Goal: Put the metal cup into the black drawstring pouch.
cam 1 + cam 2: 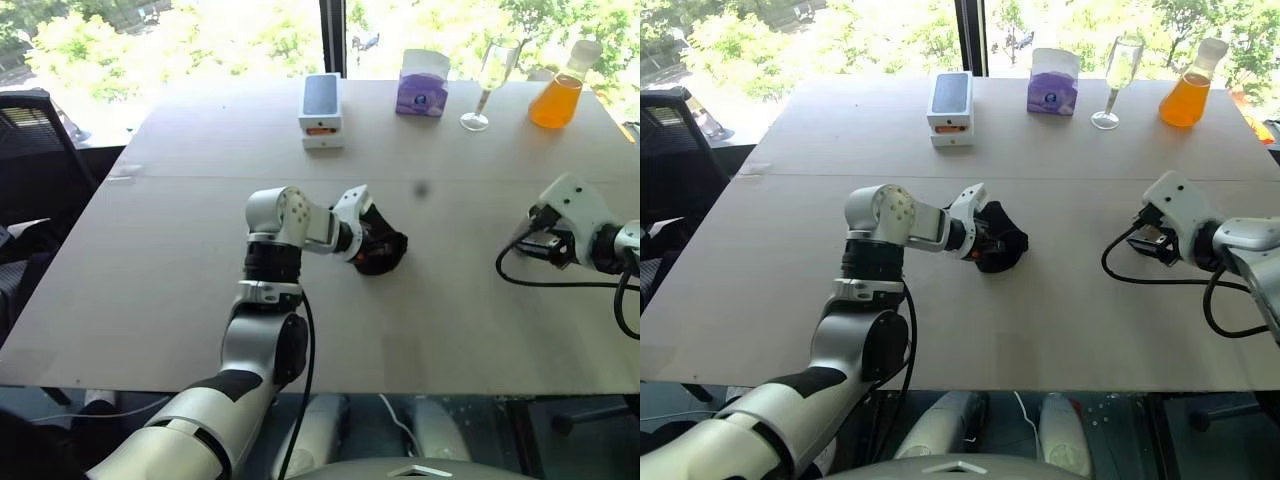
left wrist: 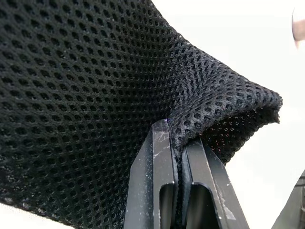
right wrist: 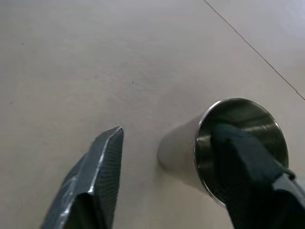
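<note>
The black drawstring pouch [image 1: 384, 250] rests on the middle of the table [image 1: 180, 260]. My left gripper [image 2: 177, 131] is shut on a fold of the pouch's mesh [image 2: 95, 95]. At the right side of the table, my right gripper [image 3: 169, 131] is open around the wall of the metal cup [image 3: 178, 150], a shiny steel tumbler. One finger [image 3: 238, 152] reaches inside the cup's mouth. The other finger [image 3: 100, 167] stands outside, with a gap between it and the cup's wall. In the head views my right hand [image 1: 570, 210] covers the cup.
Along the table's far edge stand a white box with a blue-grey top [image 1: 321, 110], a purple tissue box [image 1: 421, 88], a wine glass [image 1: 488, 85] and an orange flask [image 1: 557, 98]. A black cable [image 1: 530, 281] loops by my right hand. A black chair [image 1: 30, 150] stands at the left.
</note>
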`<state>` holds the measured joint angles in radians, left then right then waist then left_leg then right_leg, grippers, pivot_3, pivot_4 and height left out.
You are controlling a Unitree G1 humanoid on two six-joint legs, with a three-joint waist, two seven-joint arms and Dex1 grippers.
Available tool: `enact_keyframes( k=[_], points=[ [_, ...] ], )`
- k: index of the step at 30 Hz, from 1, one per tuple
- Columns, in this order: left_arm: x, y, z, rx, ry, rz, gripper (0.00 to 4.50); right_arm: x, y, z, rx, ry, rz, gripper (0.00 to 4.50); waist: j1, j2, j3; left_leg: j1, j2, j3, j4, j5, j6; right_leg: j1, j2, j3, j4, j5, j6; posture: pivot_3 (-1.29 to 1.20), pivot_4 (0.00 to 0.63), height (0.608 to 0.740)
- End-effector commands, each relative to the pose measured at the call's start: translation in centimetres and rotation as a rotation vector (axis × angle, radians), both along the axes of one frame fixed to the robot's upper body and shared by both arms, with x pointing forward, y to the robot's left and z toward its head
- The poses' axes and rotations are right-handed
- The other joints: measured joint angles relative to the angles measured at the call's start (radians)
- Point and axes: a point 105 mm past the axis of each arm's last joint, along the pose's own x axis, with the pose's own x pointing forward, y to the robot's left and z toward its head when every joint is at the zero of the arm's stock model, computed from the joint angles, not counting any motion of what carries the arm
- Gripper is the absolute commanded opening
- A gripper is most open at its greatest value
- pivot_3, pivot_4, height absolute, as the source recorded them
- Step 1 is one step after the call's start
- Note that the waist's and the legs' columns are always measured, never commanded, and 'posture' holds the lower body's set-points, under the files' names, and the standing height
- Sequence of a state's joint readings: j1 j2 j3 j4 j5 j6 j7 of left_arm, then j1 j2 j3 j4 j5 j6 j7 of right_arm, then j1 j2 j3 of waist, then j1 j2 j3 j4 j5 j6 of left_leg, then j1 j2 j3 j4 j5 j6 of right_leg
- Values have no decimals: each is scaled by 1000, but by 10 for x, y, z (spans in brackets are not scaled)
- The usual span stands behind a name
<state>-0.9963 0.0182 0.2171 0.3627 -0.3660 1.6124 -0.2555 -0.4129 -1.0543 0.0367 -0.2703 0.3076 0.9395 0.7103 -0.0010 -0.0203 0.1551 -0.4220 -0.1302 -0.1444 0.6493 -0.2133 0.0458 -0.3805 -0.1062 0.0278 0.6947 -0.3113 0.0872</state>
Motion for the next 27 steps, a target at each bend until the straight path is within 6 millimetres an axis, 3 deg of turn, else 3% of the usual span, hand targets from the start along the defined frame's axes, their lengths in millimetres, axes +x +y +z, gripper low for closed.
enact_keyframes(
  k=[1,4,7,10,14,17,20,27],
  points=[
    [4,4,9,-4,-41,25,0,10,-8,-1,-55,11,4,1402,0,0,0,0,0,0,0,0,0,0,0,0,0,0,0,0,150,740],
    [4,5,10,2,-52,29,0,15,-12,0,-74,6,3,14,-1,0,0,-1,0,0,0,0,0,0,0,0,0,0,0,0,150,740],
    [4,7,10,3,-63,28,0,13,-14,5,-91,-7,8,14,-1,0,0,-1,0,0,0,0,0,0,0,0,0,0,0,0,150,740],
    [2,7,10,-2,-73,14,0,7,-5,16,17,-36,12,14,-1,0,0,-1,0,0,0,0,0,-1,0,0,0,0,0,0,150,740],
    [3,7,7,7,-57,16,0,-15,59,51,520,-116,132,14,-9,-1,1,-2,0,-1,1,0,0,-1,0,0,0,0,0,0,150,740],
    [3,5,7,6,-42,2,0,-29,100,43,752,-162,148,14,-9,-1,0,-2,1,-2,1,0,0,-1,1,0,0,0,0,0,150,740],
    [4,3,11,-10,-28,-5,0,-38,124,32,900,-161,114,14,-1,-1,0,-3,0,-3,1,0,0,-1,0,2,0,0,0,0,150,740],
    [7,3,22,-56,-12,-26,0,-40,134,21,1098,-149,6,14,-13,0,0,-9,-2,-1,3,0,0,-12,1,3,4,2,2,0,150,740]
  ],
)
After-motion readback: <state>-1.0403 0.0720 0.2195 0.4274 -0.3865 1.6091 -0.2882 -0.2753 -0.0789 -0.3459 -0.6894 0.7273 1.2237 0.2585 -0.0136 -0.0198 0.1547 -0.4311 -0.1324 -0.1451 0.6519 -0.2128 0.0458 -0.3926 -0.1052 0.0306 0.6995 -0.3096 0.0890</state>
